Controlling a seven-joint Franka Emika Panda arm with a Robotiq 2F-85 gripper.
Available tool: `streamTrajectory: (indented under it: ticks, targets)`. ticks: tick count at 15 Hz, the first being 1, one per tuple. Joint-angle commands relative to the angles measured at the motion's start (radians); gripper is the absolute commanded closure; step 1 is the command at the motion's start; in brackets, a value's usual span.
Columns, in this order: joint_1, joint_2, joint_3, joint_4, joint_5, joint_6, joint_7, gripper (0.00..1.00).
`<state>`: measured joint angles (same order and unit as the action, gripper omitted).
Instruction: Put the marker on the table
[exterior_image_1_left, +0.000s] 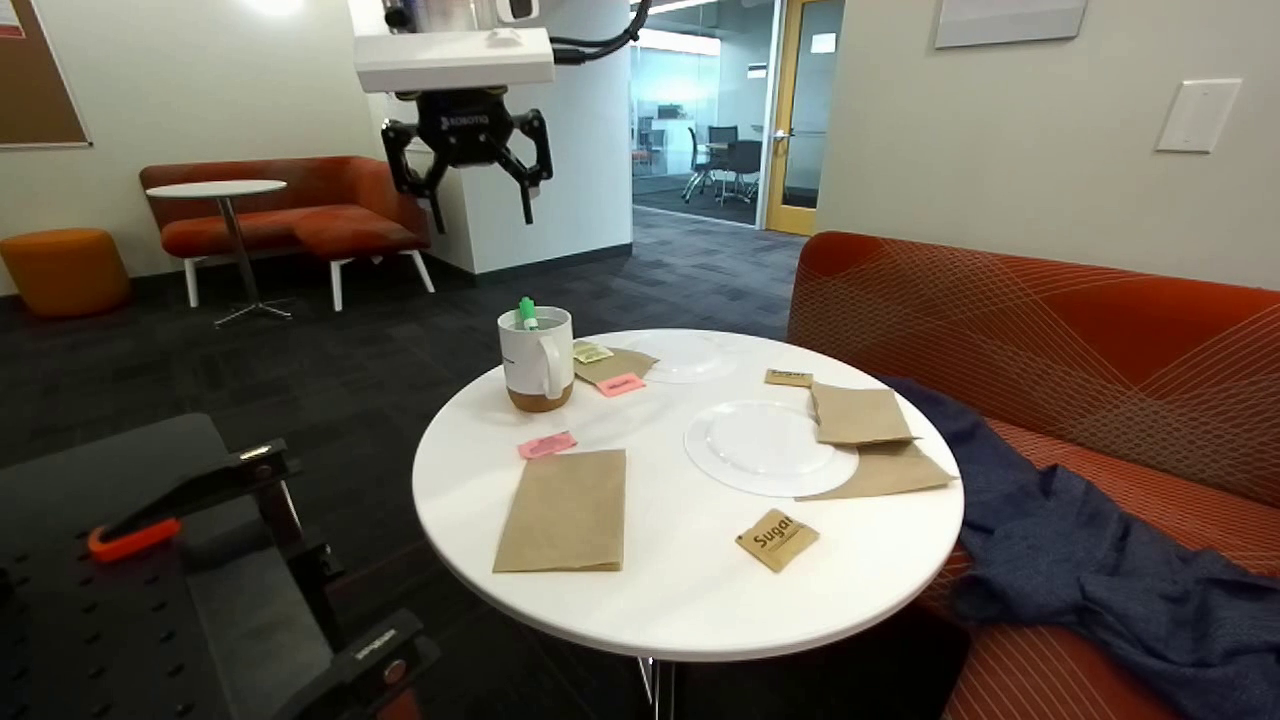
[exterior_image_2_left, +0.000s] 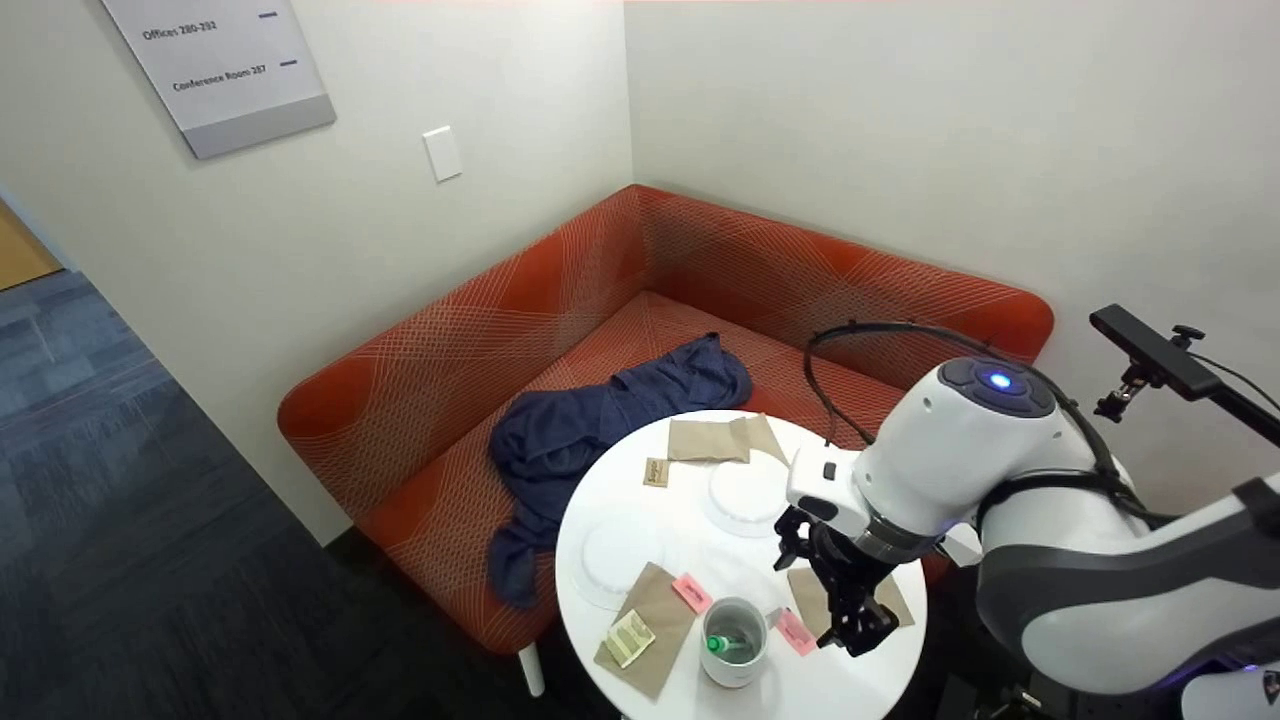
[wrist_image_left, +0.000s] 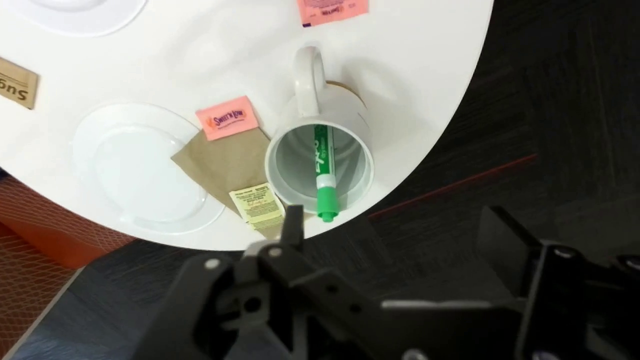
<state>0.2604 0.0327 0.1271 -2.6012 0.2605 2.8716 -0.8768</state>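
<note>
The green marker (exterior_image_1_left: 528, 313) leans inside a white cup (exterior_image_1_left: 523, 360), its green cap above the rim. The marker also shows in an exterior view (exterior_image_2_left: 720, 644) and in the wrist view (wrist_image_left: 324, 160), where its body lies in the cup's mouth. The cup (exterior_image_2_left: 733, 672) stands upright near the edge of the white round table (exterior_image_1_left: 680, 610). My gripper (exterior_image_1_left: 483, 212) is open and empty, well above the table and the cup. In the wrist view its fingers (wrist_image_left: 394, 220) are wide apart, and the marker's cap is beyond the left finger, nothing between them.
Brown paper pieces (exterior_image_1_left: 565, 512), clear plates (exterior_image_1_left: 770, 445), pink packets (exterior_image_1_left: 547, 445), a yellow packet (wrist_image_left: 257, 206) and sugar packets (exterior_image_1_left: 778, 540) lie on the table. The cup's handle (wrist_image_left: 306, 82) sticks out sideways. A red sofa (exterior_image_1_left: 1040, 350) with a dark blue cloth (exterior_image_1_left: 1090, 560) stands beside the table.
</note>
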Motion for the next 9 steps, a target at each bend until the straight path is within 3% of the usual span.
streamTrajectory:
  ticks: [1,4,9]
  targets:
    - [-0.035,0.052,0.034,0.006,-0.102,0.031,0.058,0.37]
    - [-0.052,0.094,0.041,0.024,-0.187,0.029,0.094,0.45]
    - [-0.069,0.144,0.04,0.091,-0.329,0.017,0.164,0.41]
